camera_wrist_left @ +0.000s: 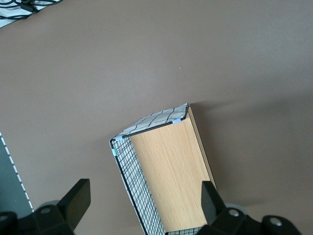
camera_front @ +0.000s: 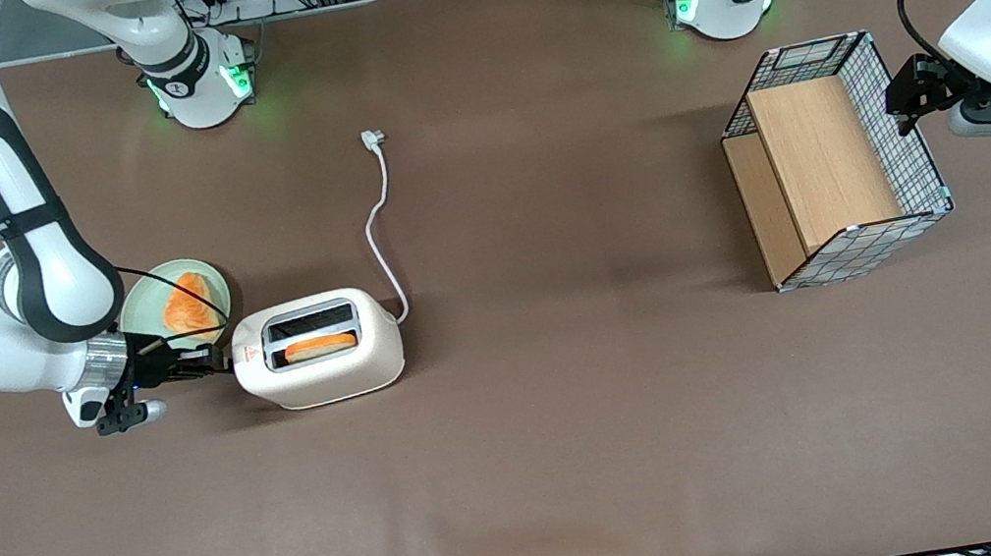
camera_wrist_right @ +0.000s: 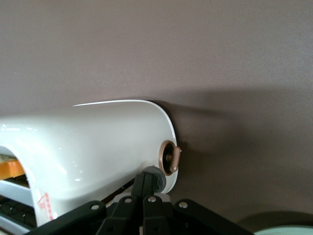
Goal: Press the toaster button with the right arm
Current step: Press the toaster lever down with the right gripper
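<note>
The cream-white toaster point(camera_front: 341, 367) stands on the brown table toward the working arm's end, with a slice of toast point(camera_front: 320, 346) in the slot nearer the front camera. The right arm point(camera_front: 32, 242) reaches down beside the toaster's narrow end. Its black gripper point(camera_front: 221, 364) is shut with nothing held. In the right wrist view the gripper point(camera_wrist_right: 145, 176) has its closed tips against the small grey toaster button point(camera_wrist_right: 160, 179) on the toaster point(camera_wrist_right: 98, 142). A bronze dial point(camera_wrist_right: 169, 157) sits just beside the button. In the front view the button is hidden by the gripper.
A pale green plate point(camera_front: 145, 304) with an orange slice point(camera_front: 187, 305) lies beside the wrist, farther from the front camera. The toaster's white cord point(camera_front: 378, 237) runs to a loose plug point(camera_front: 374, 140). A wire basket with wooden panels point(camera_front: 819, 157) stands toward the parked arm's end.
</note>
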Motion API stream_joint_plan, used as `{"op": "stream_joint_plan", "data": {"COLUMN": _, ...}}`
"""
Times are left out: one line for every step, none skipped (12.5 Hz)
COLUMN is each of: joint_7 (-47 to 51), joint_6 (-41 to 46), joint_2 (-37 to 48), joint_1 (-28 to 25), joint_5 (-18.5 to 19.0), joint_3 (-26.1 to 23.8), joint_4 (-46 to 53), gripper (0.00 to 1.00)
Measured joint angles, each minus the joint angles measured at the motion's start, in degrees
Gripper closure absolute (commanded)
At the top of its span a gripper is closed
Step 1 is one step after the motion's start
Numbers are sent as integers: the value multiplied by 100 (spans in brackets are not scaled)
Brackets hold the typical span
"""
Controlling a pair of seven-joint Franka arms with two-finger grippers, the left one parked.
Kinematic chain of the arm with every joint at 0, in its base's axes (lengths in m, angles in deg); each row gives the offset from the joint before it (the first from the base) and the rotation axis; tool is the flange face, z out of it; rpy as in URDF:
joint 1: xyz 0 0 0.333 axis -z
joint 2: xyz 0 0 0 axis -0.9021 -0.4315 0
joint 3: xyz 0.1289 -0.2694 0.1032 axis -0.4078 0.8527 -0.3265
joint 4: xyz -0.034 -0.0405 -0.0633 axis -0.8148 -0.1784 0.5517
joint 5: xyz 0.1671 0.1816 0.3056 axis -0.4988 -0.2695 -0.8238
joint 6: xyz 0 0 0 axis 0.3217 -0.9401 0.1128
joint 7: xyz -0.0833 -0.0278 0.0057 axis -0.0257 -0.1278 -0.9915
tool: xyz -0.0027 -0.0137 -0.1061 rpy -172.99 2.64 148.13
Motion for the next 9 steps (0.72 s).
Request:
{"op": "stream_joint_plan", "data": {"joint_7": -137, "joint_6": -53, "joint_2": -45, "joint_1": 0, "joint_5": -136, "joint_3": 1, "joint_4": -26, "gripper": 100}}
{"op": "stream_joint_plan", "data": {"joint_7": -294, "joint_6": -127, "joint_2": -88, "joint_1": 0, "joint_5": -271, "joint_3": 12, "joint_4": -58, "gripper": 100}}
{"op": "stream_joint_plan", "data": {"joint_7": -381, "joint_6": -135, "joint_2": -98, "joint_1": 2, "joint_5": -348, "joint_3": 25, "joint_4": -71, "gripper": 100}}
{"op": "stream_joint_plan", "data": {"joint_7": -409, "joint_6": -136, "joint_2": -99, "joint_1": 2, "joint_5": -365, "joint_3": 30, "joint_4": -76, "gripper": 100}}
{"op": "stream_joint_plan", "data": {"joint_7": -416, "joint_6": -145, "joint_2": -100, "joint_1": 2, "joint_5": -372, "joint_3": 32, "joint_4": -80, "gripper": 100}}
{"op": "stream_joint_plan", "data": {"joint_7": -420, "joint_6": -159, "joint_2": -102, "joint_1": 3, "joint_5": -375, "joint_3": 37, "joint_4": -87, "gripper": 100}}
{"op": "stream_joint_plan", "data": {"joint_7": -425, "joint_6": -180, "joint_2": -106, "joint_1": 3, "joint_5": -378, "joint_3": 44, "joint_4": -94, "gripper": 100}}
{"op": "stream_joint_plan", "data": {"joint_7": -428, "joint_6": -204, "joint_2": -110, "joint_1": 3, "joint_5": -378, "joint_3": 53, "joint_4": -104, "gripper": 100}}
{"op": "stream_joint_plan", "data": {"joint_7": -428, "joint_6": -227, "joint_2": -114, "joint_1": 3, "joint_5": -379, "joint_3": 62, "joint_4": -112, "gripper": 100}}
